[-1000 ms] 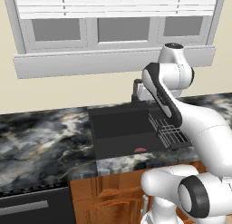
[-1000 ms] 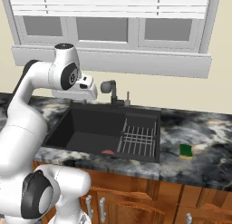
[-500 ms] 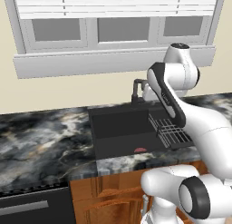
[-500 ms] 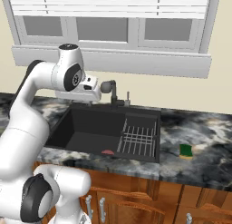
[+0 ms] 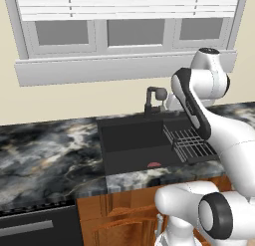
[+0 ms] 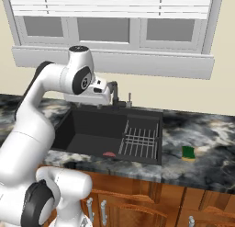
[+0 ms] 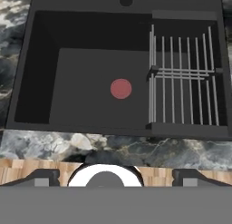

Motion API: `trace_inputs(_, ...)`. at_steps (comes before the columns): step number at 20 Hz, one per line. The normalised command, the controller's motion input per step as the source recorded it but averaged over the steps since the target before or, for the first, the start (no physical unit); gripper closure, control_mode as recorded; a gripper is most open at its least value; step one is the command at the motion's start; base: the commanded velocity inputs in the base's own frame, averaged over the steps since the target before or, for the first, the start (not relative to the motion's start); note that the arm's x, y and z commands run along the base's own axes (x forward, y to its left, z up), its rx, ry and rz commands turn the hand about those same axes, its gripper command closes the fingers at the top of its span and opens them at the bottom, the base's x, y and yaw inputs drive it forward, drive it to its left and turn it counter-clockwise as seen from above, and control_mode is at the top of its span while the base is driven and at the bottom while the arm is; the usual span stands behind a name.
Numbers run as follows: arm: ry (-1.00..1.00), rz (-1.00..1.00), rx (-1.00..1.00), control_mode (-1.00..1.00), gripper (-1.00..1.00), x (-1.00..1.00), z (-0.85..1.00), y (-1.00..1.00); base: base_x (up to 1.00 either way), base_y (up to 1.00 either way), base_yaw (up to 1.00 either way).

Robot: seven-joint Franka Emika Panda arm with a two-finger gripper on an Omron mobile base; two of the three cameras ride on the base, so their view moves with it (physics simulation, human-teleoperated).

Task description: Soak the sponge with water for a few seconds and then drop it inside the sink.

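The robot's gripper point(image 7: 116, 180) hangs high over the sink point(image 7: 81, 119), its two dark fingertips spread wide at the bottom of the hand view and holding nothing, the camera looking straight down on the red drain spot point(image 7: 121, 89) and the wire dish rack point(image 7: 183, 85) in the basin's right part. The sponge point(image 6: 188, 153) lies on the marble counter point(image 6: 202, 143), outside the basin and well apart from the hand: seen from the right base view it is off to the gripper's right, beyond the rack and the sink's right rim, and nearer the counter's front edge than the faucet point(image 6: 113, 92) beside which the hand hovers. Its green scrub layer faces up; its long axis is too small to tell. No stream of water is visible at the faucet. The coming reach likely calls for a swing rightward across the rack, then a descent to the countertop.
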Motion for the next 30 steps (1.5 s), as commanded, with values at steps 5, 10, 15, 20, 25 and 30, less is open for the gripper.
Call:
trace_inputs(5, -0.05, 0.00, 0.00, -1.00, -1.00, 0.00, 0.00, -0.35, 0.00, 0.00, 0.00)
trace_inputs(10, -0.11, 0.00, 0.01, -1.00, -1.00, 0.00, 0.01, -0.42, 0.00, 0.00, 0.00)
trace_inputs(15, -0.11, 0.01, 0.00, -1.00, -1.00, 0.00, 0.05, -0.13, 0.00, 0.00, 0.00)
trace_inputs(20, -0.21, 0.01, 0.02, -1.00, -1.00, 0.00, 0.00, -0.01, 0.00, 0.00, 0.00)
trace_inputs(25, -0.24, 0.06, 0.05, -1.00, -1.00, 0.00, 0.00, 0.00, 0.00, 0.00, 0.00)
trace_inputs(30, -0.18, 0.09, 0.09, -1.00, -1.00, 0.00, 0.00, -0.03, 0.00, 0.00, 0.00)
